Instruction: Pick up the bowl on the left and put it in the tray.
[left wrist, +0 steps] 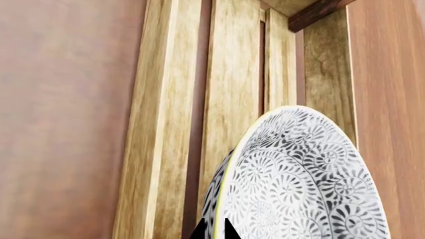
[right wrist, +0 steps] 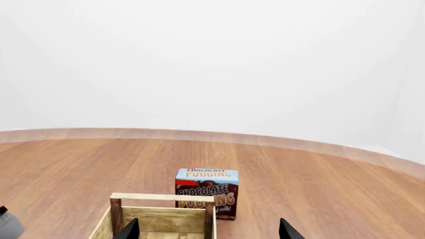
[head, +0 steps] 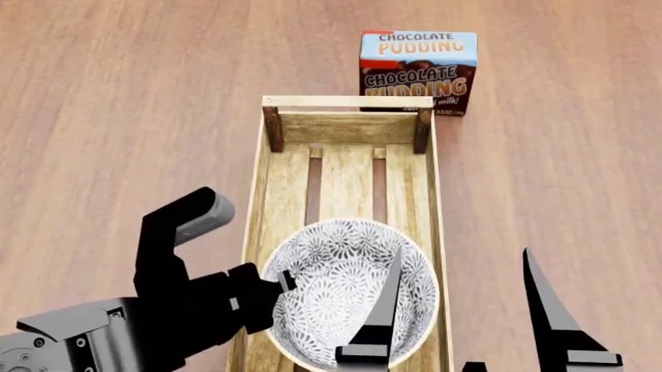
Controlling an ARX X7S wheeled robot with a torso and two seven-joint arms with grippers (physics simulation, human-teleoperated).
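The bowl [head: 336, 287], white with a dense grey-blue floral pattern, sits over the near end of the tray [head: 346, 102], a long light-wood crate with a slatted bottom. My left gripper [head: 277, 285] is shut on the bowl's left rim. In the left wrist view the bowl [left wrist: 305, 179] looks tilted above the tray's slats [left wrist: 232, 74], with its pale rim pinched in the left gripper [left wrist: 214, 230]. I cannot tell whether the bowl touches the slats. My right gripper [head: 463, 249] stands open just right of the bowl, one finger overlapping it in the view. It holds nothing [right wrist: 207, 230].
A chocolate pudding box [head: 418, 71] stands upright just beyond the tray's far end, also visible as the pudding box [right wrist: 206, 191] in the right wrist view behind the tray's end wall [right wrist: 162, 214]. Brown wooden tabletop [head: 124, 116] surrounds everything.
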